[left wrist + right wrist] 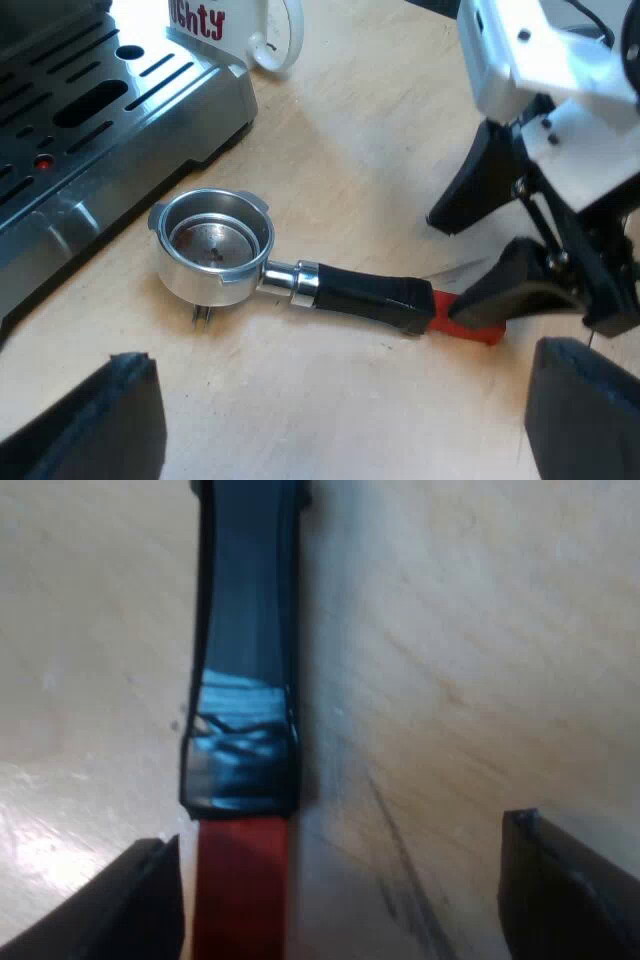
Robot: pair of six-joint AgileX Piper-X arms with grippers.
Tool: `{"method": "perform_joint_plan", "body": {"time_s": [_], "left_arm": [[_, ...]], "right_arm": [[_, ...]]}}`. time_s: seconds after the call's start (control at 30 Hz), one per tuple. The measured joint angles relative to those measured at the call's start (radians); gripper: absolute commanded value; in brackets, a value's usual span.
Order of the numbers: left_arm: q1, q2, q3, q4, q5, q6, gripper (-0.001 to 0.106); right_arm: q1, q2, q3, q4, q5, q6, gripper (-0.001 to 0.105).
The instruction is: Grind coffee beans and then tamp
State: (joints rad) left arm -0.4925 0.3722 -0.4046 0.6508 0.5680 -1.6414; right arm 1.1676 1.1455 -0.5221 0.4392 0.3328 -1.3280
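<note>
The metal holder [215, 245] lies loose on the wooden table beside the espresso machine [90, 110]; its basket looks empty. Its dark handle [365, 295] ends in red [465, 325]. My right gripper [448, 265] is lowered over that red end, open, one finger on each side. In the right wrist view the handle [245, 630] and its red end [240, 890] lie between my right gripper's [350, 900] fingers, much closer to one finger [140, 900] than to the other. My left gripper [340, 400] hovers open above the table near the holder, holding nothing.
A white mug [250, 30] with red lettering stands by the machine's corner. The machine's slotted drip tray [120, 80] sits close to the holder's basket. Bare wooden tabletop [350, 150] surrounds the holder.
</note>
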Motion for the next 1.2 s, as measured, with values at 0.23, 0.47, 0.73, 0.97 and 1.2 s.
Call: {"method": "perform_joint_plan", "body": {"time_s": [0.23, 0.47, 0.73, 0.97, 1.2], "left_arm": [[0.000, 0.000, 0.000, 0.000, 0.000, 0.000, 0.081], [0.000, 0.000, 0.000, 0.000, 0.000, 0.000, 0.081], [0.000, 0.000, 0.000, 0.000, 0.000, 0.000, 0.081], [0.000, 0.000, 0.000, 0.000, 0.000, 0.000, 0.081], [0.000, 0.000, 0.000, 0.000, 0.000, 0.000, 0.081]], "right_arm": [[0.000, -0.052, -0.131, 0.212, 0.000, 0.000, 0.066], [0.000, -0.088, -0.218, 0.333, 0.000, 0.000, 0.066], [0.000, -0.154, -0.299, 0.398, 0.000, -0.012, 0.066], [0.000, -0.225, -0.345, 0.404, 0.000, -0.113, 0.062], [0.000, -0.293, -0.383, 0.370, -0.006, -0.209, 0.062]]}}
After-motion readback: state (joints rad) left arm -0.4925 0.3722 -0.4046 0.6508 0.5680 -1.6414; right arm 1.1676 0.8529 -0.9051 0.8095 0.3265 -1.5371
